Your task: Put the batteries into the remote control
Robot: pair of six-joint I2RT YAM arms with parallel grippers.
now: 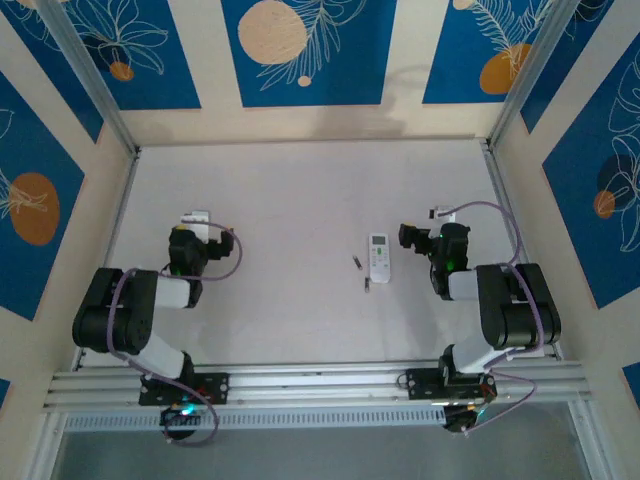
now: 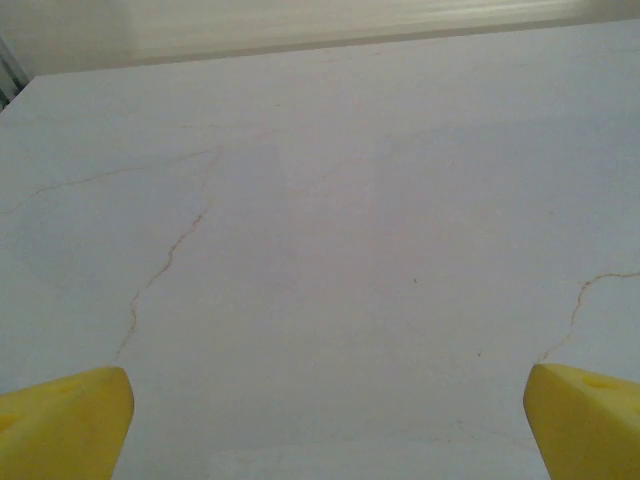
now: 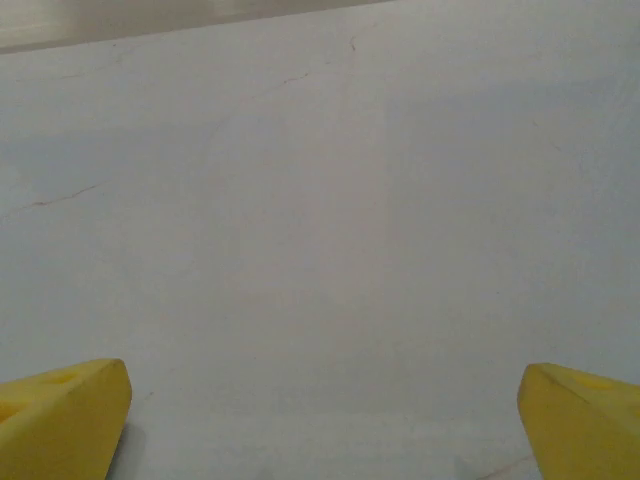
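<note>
– two batteries point(image 1: 357, 263), right? where are they sitting? can't find them in the overhead shot.

– yeah they're tiny. both lie flat on the white table point(image 1: 280, 190), just left of the remote control point(image 1: 379, 257). one is beside its long left edge, a bit tilted. the other is nearer the arm bases, by the remote's near left corner. can't tell if that one touches the remote, it's too small to see. the remote lies face up around the middle of the table, right of centre, with the display end pointing away from the bases.

– and the claws? holding anything?

– nope. the left gripper point(image 2: 327, 385) is spread wide, and its yellow fingertips point(image 2: 70, 415) sit in the bottom corners of its wrist cam with bare table between them, plus a few hairline cracks point(image 2: 165, 265) in the surface. the right gripper point(image 3: 323, 380) is the same, jaws wide apart over plain table, pinching nothing.

– how close are they to the stuff?

– from above, the right arm's head sits near the remote's right side, not touching. the left arm is well apart, over on the left half of the table.
</note>
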